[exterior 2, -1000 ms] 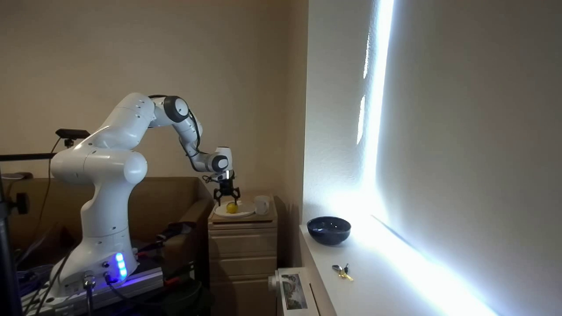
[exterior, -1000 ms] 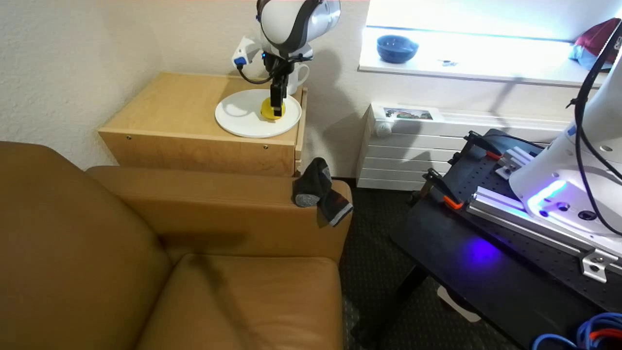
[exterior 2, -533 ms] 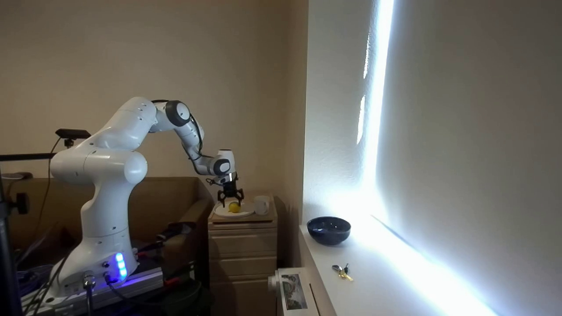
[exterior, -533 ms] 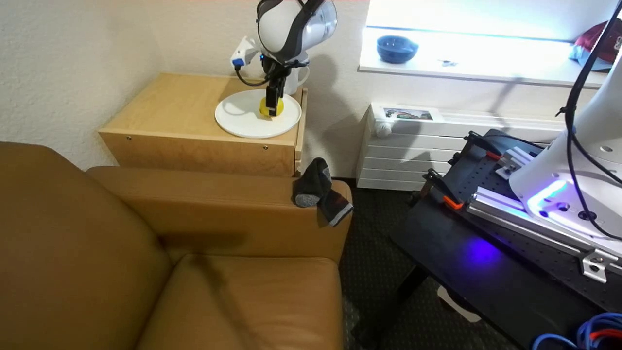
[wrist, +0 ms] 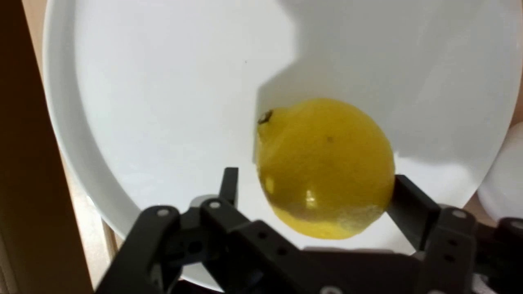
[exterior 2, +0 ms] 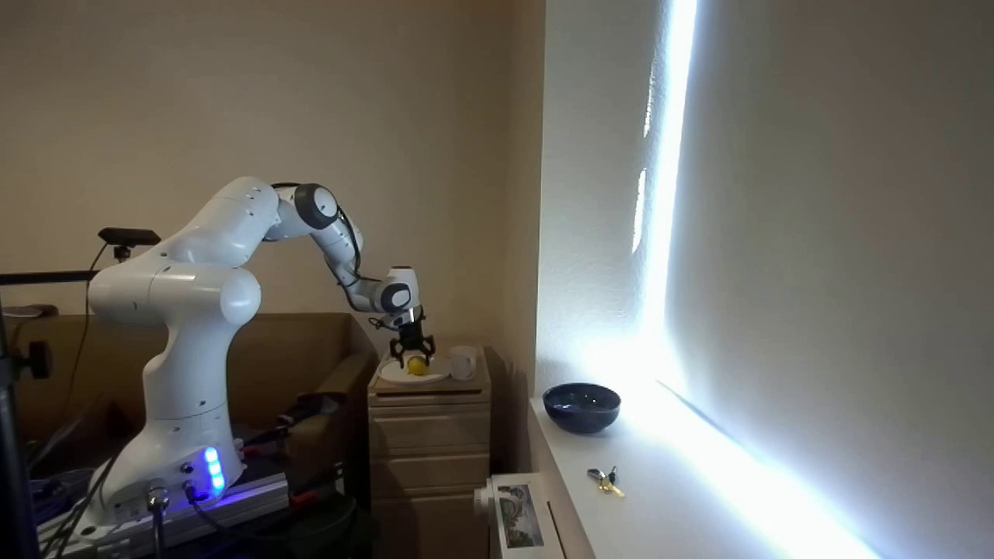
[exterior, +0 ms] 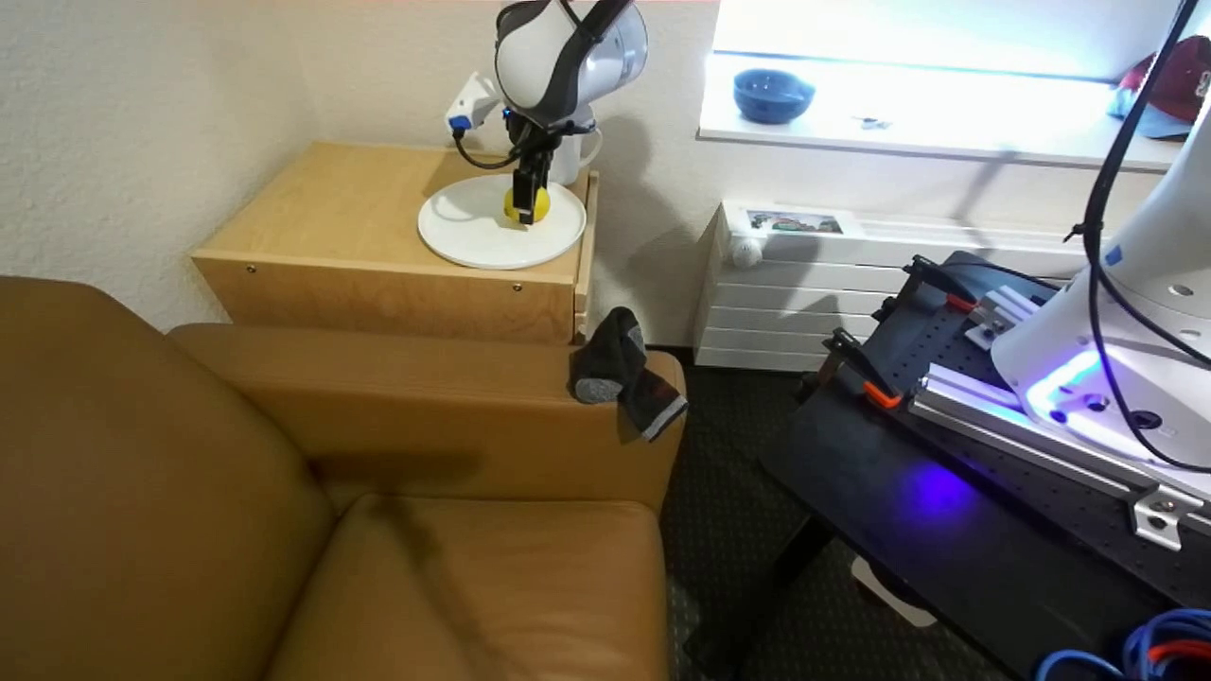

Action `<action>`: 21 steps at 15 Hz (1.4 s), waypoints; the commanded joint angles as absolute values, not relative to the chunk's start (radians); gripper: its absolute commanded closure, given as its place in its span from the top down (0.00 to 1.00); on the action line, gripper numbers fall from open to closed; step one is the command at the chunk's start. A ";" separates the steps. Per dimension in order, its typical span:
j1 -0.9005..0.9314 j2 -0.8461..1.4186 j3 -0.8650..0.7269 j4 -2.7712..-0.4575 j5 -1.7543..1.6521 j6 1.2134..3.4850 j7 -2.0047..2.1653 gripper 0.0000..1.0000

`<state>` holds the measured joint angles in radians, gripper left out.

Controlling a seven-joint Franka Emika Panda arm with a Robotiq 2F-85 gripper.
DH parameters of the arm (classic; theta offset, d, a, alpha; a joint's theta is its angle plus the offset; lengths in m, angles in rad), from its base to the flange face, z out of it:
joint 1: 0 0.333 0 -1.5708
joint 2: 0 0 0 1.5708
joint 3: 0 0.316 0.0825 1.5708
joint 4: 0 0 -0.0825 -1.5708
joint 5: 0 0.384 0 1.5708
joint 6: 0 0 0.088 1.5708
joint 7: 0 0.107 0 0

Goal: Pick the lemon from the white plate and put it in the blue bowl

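End effector (wrist: 315,179) at six o'clock in the wrist view, jaws spread astride the lemon (wrist: 325,163), with no pinch made. At three o'clock, one fingertip (wrist: 412,204) touching the peel, or all but; at nine o'clock, the opposite fingertip (wrist: 229,183) apart from it, with a narrow strip of the white plate (wrist: 163,90) between. Fruit on the plate, between the two tips, bulk slightly toward twelve o'clock and toward the three-o'clock side. Long axis apparently oblique, from the stem nub at ten o'clock to about four o'clock, thus skewed to the nine-to-three line of grip. Note the off-centre fit, by judgement the crux of the coming pinch: probable need of a slight shift toward three o'clock before squeezing, otherwise some risk of rolling the fruit aside. Just beside the plate, at three o'clock in an exterior view, white mug (exterior 2: 463,362) on the same desk (exterior 2: 431,433); contact with the plate uncertain. Farthest, at two o'clock from the plate in an exterior view and well apart, blue bowl (exterior: 773,97) on the windowsill (exterior: 993,113); transfer judged not yet begun.
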<state>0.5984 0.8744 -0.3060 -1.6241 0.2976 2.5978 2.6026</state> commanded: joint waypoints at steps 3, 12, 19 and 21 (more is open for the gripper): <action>0.614 0.908 -0.311 -1.594 0.324 2.603 2.603 0.49; 0.603 0.802 -0.324 -1.615 0.259 2.452 2.575 0.45; 0.456 0.549 -0.235 -1.666 -0.041 2.191 2.580 0.45; 0.386 0.457 -0.192 -1.691 -0.054 2.111 2.541 0.45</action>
